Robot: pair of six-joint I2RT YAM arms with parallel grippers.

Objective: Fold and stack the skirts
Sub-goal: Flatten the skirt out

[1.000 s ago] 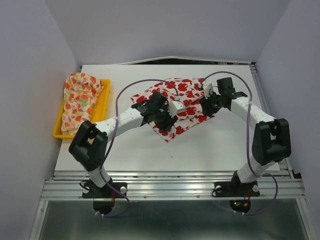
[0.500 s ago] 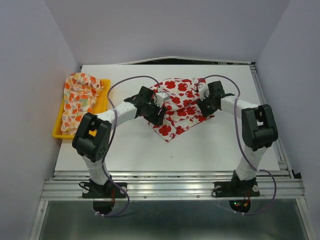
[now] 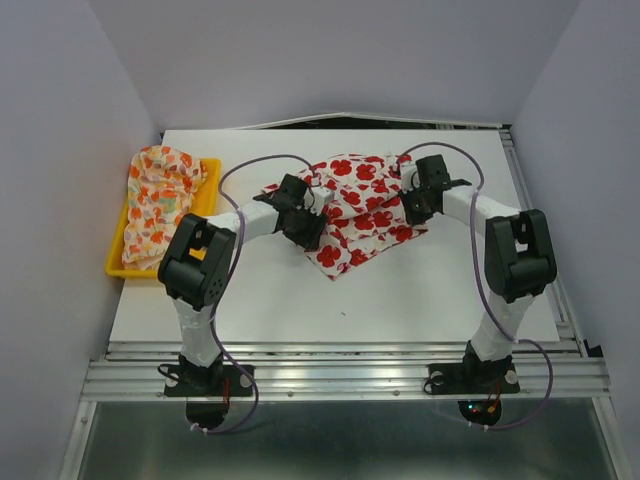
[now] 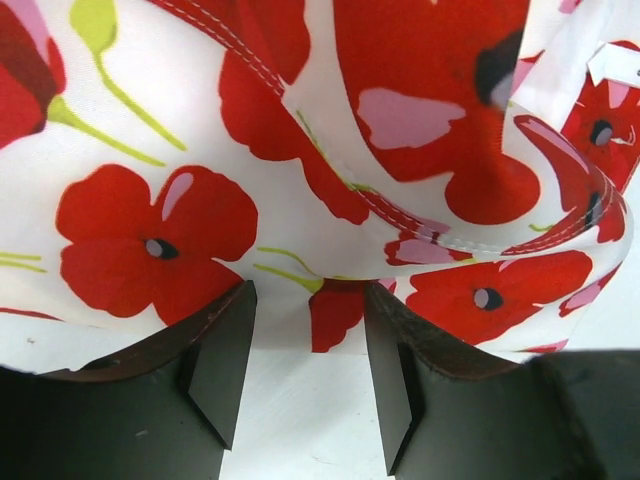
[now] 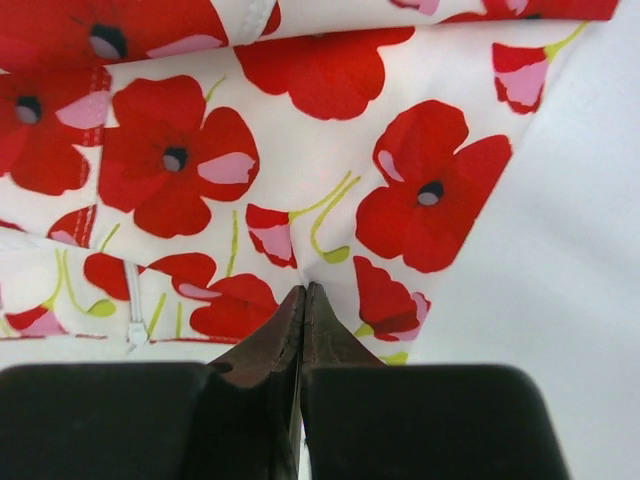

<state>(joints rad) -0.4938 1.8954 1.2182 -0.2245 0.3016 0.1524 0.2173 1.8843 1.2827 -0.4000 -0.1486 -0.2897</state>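
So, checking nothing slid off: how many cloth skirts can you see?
2. The white cloth skirt with large red flowers lies at centre; the cream orange-printed cloth skirt is bunched in the yellow plastic tray, far left. More could hide underneath.

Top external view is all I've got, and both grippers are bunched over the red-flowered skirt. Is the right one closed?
Observer: Yes. The right wrist view shows the right gripper with its fingers pressed flat together, tips at the edge of the red-flowered skirt. I cannot tell whether any cloth is caught between them.
Operator: And the left one?
Observer: The left gripper is open. In its wrist view the bare table shows between the fingers, and a stitched hem of the skirt curls just beyond the tips.
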